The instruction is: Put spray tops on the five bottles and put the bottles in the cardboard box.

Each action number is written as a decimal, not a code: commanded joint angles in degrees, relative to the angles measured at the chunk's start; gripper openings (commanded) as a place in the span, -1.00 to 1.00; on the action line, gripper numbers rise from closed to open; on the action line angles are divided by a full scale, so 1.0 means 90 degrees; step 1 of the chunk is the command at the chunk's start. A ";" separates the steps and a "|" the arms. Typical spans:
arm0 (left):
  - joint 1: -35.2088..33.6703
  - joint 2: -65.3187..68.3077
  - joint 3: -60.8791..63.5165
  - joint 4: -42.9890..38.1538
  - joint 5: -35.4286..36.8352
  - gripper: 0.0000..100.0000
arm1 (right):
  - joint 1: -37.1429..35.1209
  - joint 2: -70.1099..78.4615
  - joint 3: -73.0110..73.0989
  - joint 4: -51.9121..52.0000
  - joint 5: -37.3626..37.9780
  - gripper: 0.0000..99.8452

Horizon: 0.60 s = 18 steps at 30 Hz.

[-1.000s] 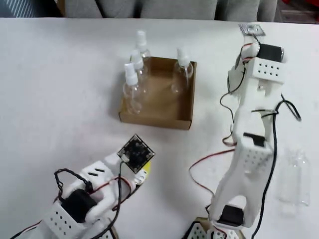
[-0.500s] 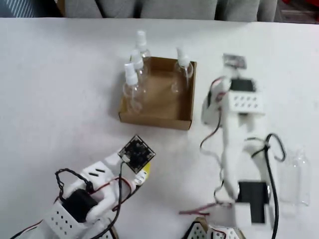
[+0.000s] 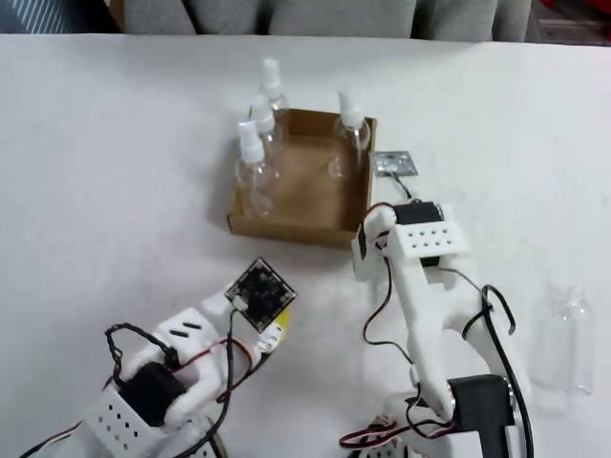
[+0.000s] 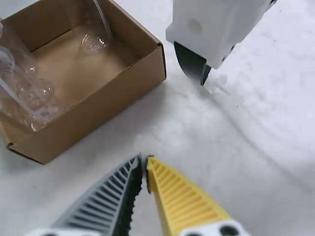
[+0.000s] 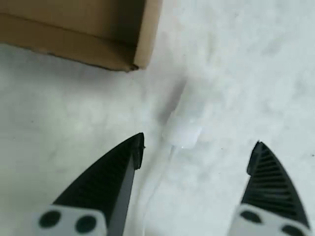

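My right tool (image 5: 198, 144) is spread over a spray top (image 5: 183, 133) on the counter (image 3: 115, 143), beside a corner of the cardboard box (image 3: 296, 229). My left tool (image 4: 143, 162) is pressed together. One bottle (image 3: 568, 339) lies near the counter's right edge.

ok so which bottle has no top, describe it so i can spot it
Start at the cardboard box in the middle of the table, where the capped bottles stand. Go right past the right arm: a clear bottle sits alone there. Unlike the others, it has no white spray top.
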 commanded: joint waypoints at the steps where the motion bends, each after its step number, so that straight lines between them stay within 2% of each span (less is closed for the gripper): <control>1: 0.0005 -0.0073 0.0176 -0.0733 0.0586 -0.95 | 0.0230 -0.0239 -0.0264 0.0405 0.0479 -0.46; 4: 0.0005 -0.0063 0.0225 -0.1143 0.1084 -0.95 | 0.0913 -0.0718 -0.0557 0.0816 0.0498 -0.62; 9: 0.0151 0.0093 0.0205 -0.1446 0.1143 -0.95 | 0.2125 -0.1675 -0.0576 0.1050 0.0527 -0.81; 14: 0.0425 0.1646 -0.0352 -0.2022 0.1172 -0.96 | 0.3648 -0.2369 -0.0723 0.1460 0.1563 -0.82; 18: 0.0454 0.3453 -0.1133 -0.2735 0.1700 -0.95 | 0.5104 -0.2545 -0.0811 0.1470 0.2422 -0.82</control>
